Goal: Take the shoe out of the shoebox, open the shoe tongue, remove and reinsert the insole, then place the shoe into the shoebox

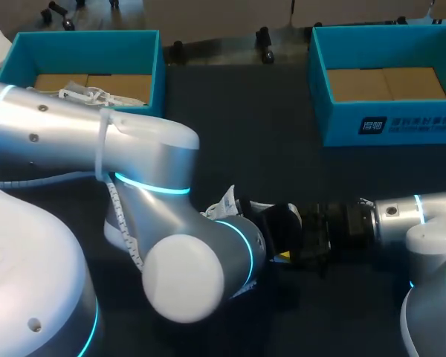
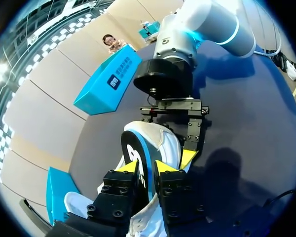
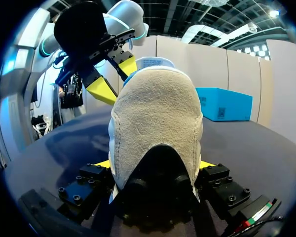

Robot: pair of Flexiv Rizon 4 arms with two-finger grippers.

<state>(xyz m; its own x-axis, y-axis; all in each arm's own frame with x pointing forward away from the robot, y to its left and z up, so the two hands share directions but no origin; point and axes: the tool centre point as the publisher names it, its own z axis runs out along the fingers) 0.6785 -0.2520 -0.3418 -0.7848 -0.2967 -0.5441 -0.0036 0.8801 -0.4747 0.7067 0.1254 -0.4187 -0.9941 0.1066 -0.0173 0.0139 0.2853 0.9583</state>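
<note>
- Shoe (image 3: 155,118) is out of both boxes, over the middle of the desk (image 1: 267,134), between the two arms.
- Right gripper (image 3: 153,164): jaws pinching the shoe's suede end from both sides.
- Left gripper (image 2: 148,167): jaws pinching a dark, blue-edged insole (image 2: 134,148) that stands partly out of the shoe's mouth.
- Head view: right shoebox (image 1: 386,123) at 1 o'clock from the shoe, left shoebox (image 1: 82,41) at 11 o'clock.
- Step is likely the insole coming out or going back in; can't tell which.
- To do it well, the right arm holds the shoe rigid. The left arm moves the insole along the shoe's length, not sideways, so it doesn't buckle on the collar.
- If reinserting, feed the front end under the tongue first and seat the heel flat last.
- Risk: the pinch is narrow, so the insole may pivot.
</note>
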